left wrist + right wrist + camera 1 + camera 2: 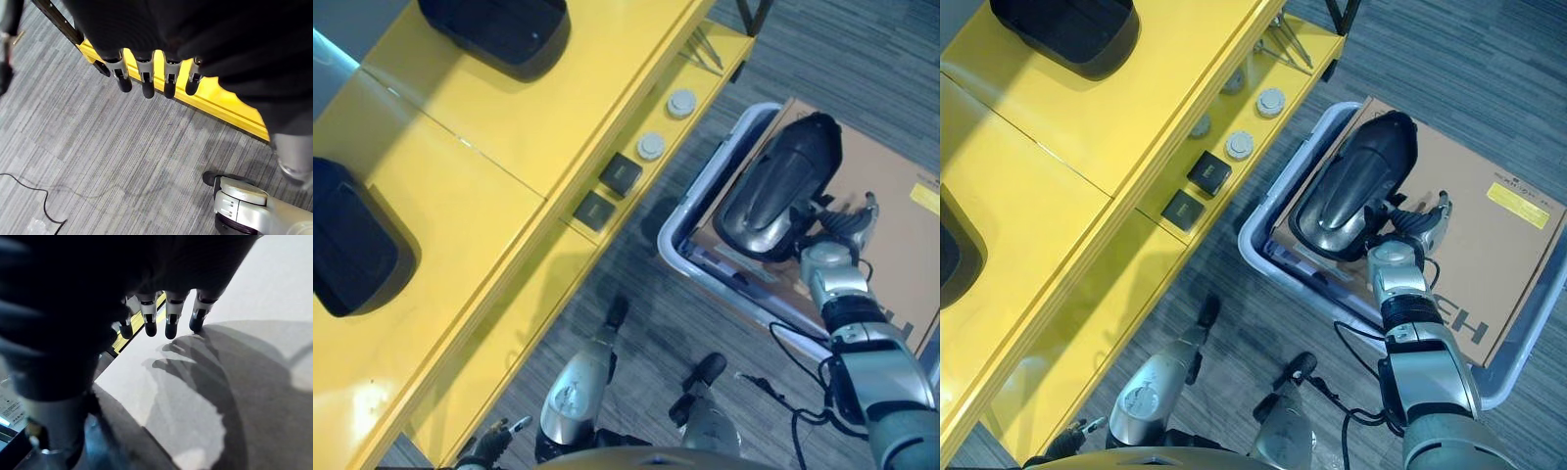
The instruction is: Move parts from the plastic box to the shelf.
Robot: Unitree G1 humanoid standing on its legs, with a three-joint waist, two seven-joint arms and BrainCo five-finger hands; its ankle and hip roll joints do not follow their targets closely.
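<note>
A large glossy black-and-grey part point(778, 186) lies on a brown cardboard sheet point(1489, 235) inside the pale plastic box point(675, 230) on the floor. My right hand point(1412, 223) hovers just beside the part's near end, over the cardboard. Its fingers point(170, 318) are straight and hold nothing, casting a shadow on the sheet. The yellow shelf point(460, 196) stands to the left, with two similar black parts point(499, 29) point(347, 240) on its top. My left hand point(494, 436) hangs low by the shelf's front, its fingers point(146, 78) relaxed above the carpet.
On the shelf's lower board lie four round white discs point(681, 102) point(650, 146) and two small black square blocks point(621, 173) point(594, 210). Grey striped carpet point(98, 147) runs between the shelf and the box.
</note>
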